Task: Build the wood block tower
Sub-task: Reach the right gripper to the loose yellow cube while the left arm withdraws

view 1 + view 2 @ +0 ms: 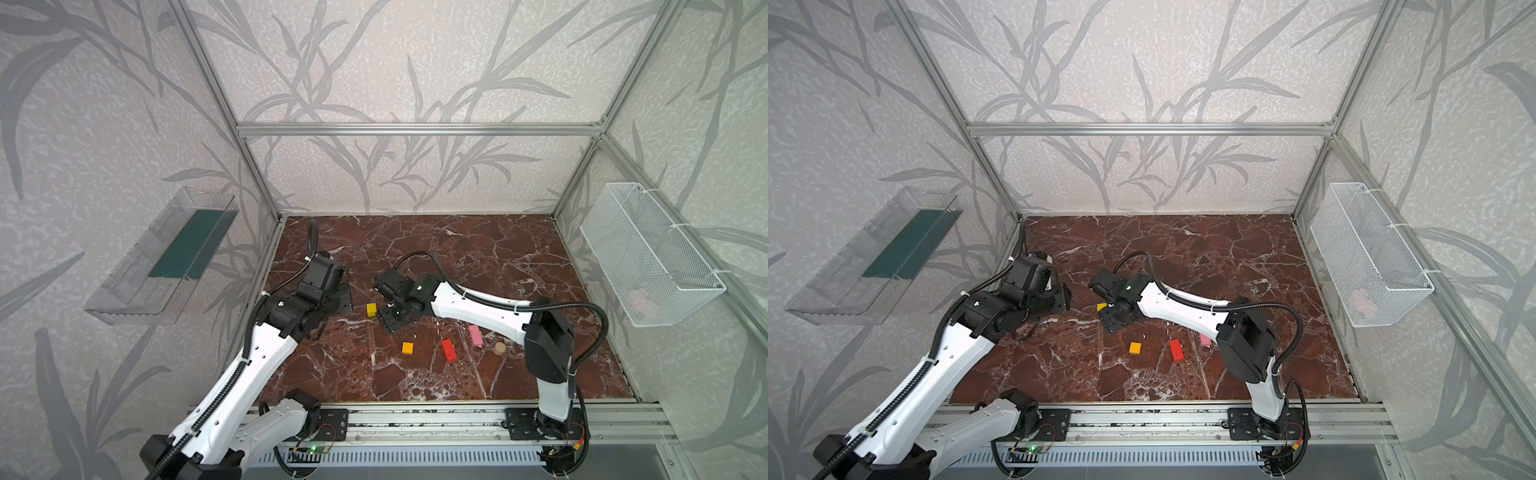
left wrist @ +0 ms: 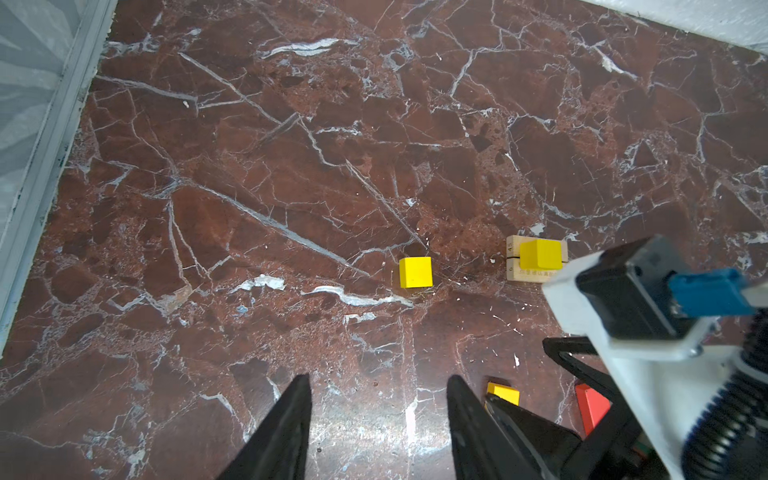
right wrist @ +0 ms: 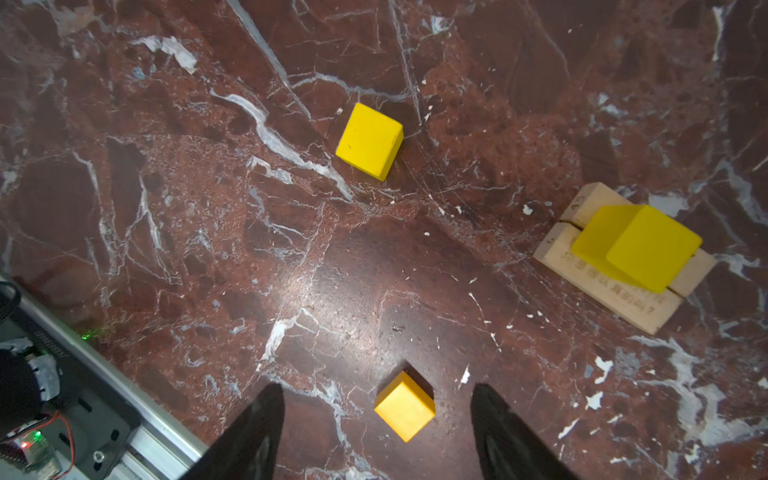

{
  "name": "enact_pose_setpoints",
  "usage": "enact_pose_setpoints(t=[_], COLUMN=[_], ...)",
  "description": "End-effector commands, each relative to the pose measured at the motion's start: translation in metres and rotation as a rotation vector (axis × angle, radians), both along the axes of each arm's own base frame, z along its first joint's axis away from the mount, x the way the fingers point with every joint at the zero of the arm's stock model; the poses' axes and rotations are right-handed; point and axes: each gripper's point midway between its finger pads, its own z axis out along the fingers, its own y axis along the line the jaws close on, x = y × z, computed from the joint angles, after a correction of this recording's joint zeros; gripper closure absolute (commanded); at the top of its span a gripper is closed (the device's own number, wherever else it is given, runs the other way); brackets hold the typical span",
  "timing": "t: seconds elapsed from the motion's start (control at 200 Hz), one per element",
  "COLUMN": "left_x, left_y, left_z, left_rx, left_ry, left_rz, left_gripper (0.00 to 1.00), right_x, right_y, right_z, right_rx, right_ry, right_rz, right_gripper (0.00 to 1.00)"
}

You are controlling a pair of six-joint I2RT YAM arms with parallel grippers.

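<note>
Left pincer: fingers spread, nothing between them, above bare counter. Right pincer: fingers spread, holding nothing. In the right wrist view the orange cube lies on the counter between the two fingers, with a gap on each side.

Beyond it lies a loose yellow cube, apart from the other blocks. The tower consists of two tan planks side by side with two yellow cubes stacked on top. In both top views the right arm hides it.

Toward the right arm's base, the red brick, pink brick and tan cylinder lie separately on the counter.
</note>
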Motion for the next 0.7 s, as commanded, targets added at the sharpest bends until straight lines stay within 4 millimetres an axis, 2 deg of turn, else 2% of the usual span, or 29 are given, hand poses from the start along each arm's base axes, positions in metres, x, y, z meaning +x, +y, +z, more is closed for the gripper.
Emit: enact_pose_setpoints(t=[0.0,0.38,0.695], left_x=[0.000,-0.007,-0.007], left_y=[0.009,0.019,0.020], left_z=[0.000,-0.002,-0.003], left_rx=[0.027,-0.012,-0.036], left_ry=[-0.025,-0.060,-0.056], left_rz=[0.006,0.037,0.042], left_gripper=[0.48,0.48,0.48], right_x=[0.002,0.030,0.051], right_y=[0.001,0.032,0.048], right_z=[0.000,-0.018,-0.036], right_rx=[-0.048,-0.074,-0.132], right_ry=[-0.008,-0.047,-0.068], right_rz=[-0.048,-0.108,-0.141], right_gripper=[0.26,0.21,0.19])
